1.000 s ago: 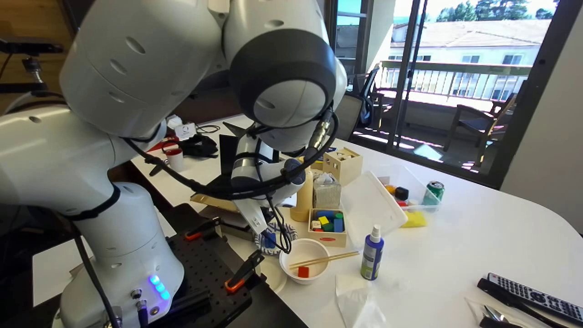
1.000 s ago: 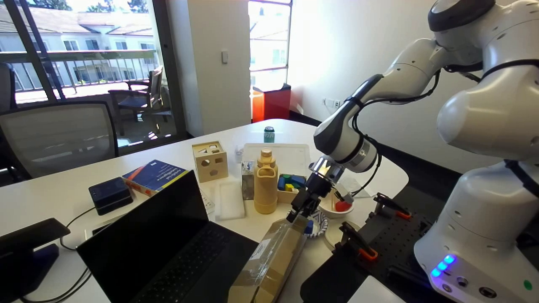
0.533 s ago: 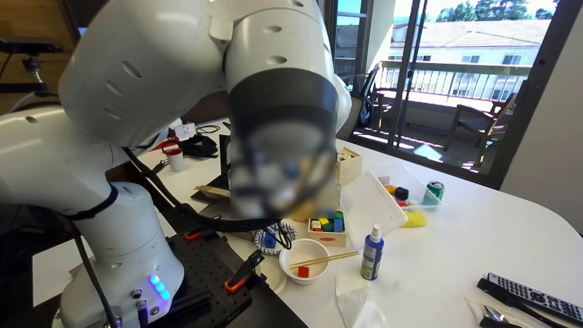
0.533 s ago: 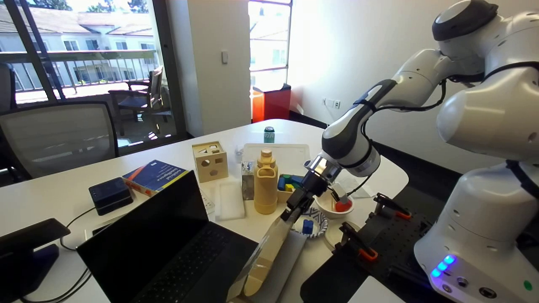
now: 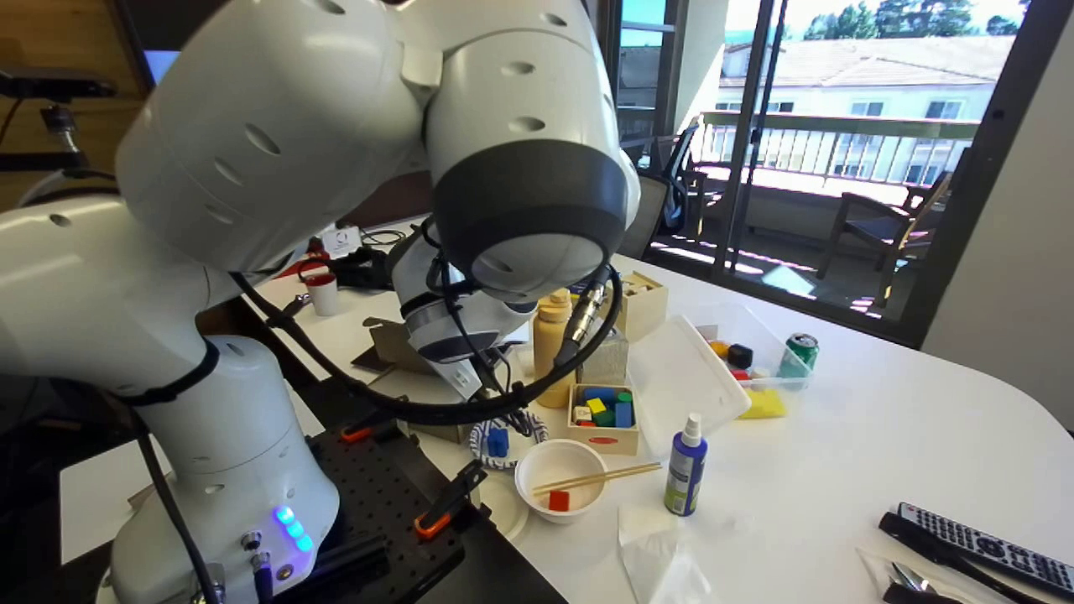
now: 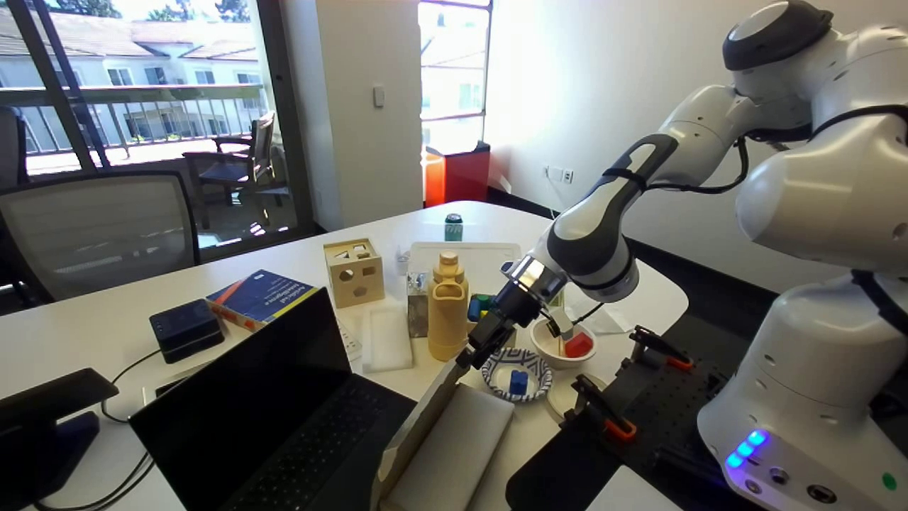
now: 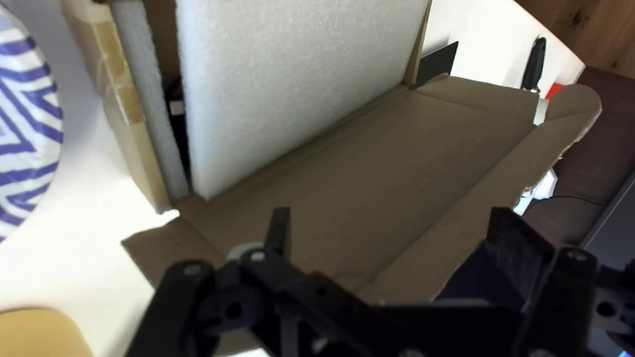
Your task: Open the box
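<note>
While the jaws stand wide apart, the raised cardboard lid [image 7: 377,173] shows between the two black fingers [image 7: 279,230] of the gripper [image 7: 394,230] in the wrist view; whether either one touches it cannot be told. That lid belongs to the box [image 7: 133,139], which lies open on the table [image 5: 839,453] with white foam [image 7: 297,89] inside. An open black laptop [image 6: 248,397] sits just beside the lid, and near the box sits a patterned bowl [image 6: 542,385] with a blue block [image 6: 518,383] in it. Just beside that, a white bowl [image 5: 554,460] holds a red block [image 5: 559,501], with chopsticks [image 5: 621,473] lying over its rim. Farther out, a tan flask [image 6: 447,323] and a spray bottle [image 5: 686,474] stand upright, and a green can [image 6: 453,227] is well apart.
</note>
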You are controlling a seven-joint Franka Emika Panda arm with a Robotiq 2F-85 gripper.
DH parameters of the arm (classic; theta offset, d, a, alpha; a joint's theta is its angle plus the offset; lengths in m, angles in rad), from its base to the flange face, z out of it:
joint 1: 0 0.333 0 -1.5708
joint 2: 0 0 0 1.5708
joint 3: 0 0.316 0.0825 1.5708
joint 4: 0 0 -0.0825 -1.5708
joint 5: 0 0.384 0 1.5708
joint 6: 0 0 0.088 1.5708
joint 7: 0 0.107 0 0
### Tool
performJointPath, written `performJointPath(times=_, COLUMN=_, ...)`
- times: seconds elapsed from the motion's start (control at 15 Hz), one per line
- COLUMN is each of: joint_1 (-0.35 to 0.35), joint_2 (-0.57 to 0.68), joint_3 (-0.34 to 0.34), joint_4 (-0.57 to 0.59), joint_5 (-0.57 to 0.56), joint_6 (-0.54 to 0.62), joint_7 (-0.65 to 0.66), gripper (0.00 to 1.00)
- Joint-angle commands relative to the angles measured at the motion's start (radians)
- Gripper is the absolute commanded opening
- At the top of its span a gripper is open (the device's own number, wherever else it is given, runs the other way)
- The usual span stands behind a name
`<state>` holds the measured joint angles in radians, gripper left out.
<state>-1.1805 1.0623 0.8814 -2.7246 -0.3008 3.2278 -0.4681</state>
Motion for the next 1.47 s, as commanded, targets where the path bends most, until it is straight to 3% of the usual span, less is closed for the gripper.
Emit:
performJointPath(times=0.0, joint_1=0.101, joint_2=-0.055, joint_3=0.010, joint_4=0.005, joint_5=-0.026, joint_6=0.074, joint_7=0.089, gripper=1.00)
performJointPath(times=0.27, joint_1=0.271, joint_2=-0.107, joint_3=-0.019, joint_4=0.067, joint_5=-0.010, joint_6=0.151, joint_7=0.157, gripper=1.00)
performJointPath(times=0.53, joint_1=0.496, joint_2=-0.200, joint_3=-0.104, joint_4=0.150, joint_5=0.024, joint_6=0.201, joint_7=0.246, gripper=1.00)
performJointPath(times=1.13, joint_1=1.054, joint_2=-0.358, joint_3=-0.471, joint_4=0.274, joint_5=0.151, joint_6=0.203, joint_7=0.404, gripper=1.00)
performJointPath(times=1.4, joint_1=1.235, joint_2=-0.363, joint_3=-0.608, joint_4=0.301, joint_5=0.206, joint_6=0.186, joint_7=0.422, gripper=1.00)
